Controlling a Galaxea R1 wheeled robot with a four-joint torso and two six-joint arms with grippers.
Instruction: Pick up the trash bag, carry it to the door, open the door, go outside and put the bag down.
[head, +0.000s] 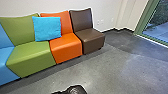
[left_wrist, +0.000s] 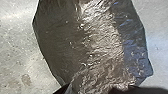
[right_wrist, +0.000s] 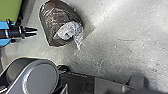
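The trash bag (right_wrist: 51, 21), dark and shiny with a crumpled pale top, rests on the grey floor in the right wrist view. My left gripper (right_wrist: 36, 32) comes in beside it, its two dark fingers apart and a strip of floor between their tips and the bag. Seen close in the left wrist view, the wrinkled bag (left_wrist: 82, 42) has a bluish sheen along one side. Whether my right gripper is open or shut I cannot tell.
A row of blue, green, orange (head: 66, 47) and brown (head: 90, 37) seats stands along the wall, a blue cushion (head: 47, 28) on it. A green-framed glass door or window (head: 147, 17) is at the right. A dark rounded part (head: 75, 90) shows low in the head view.
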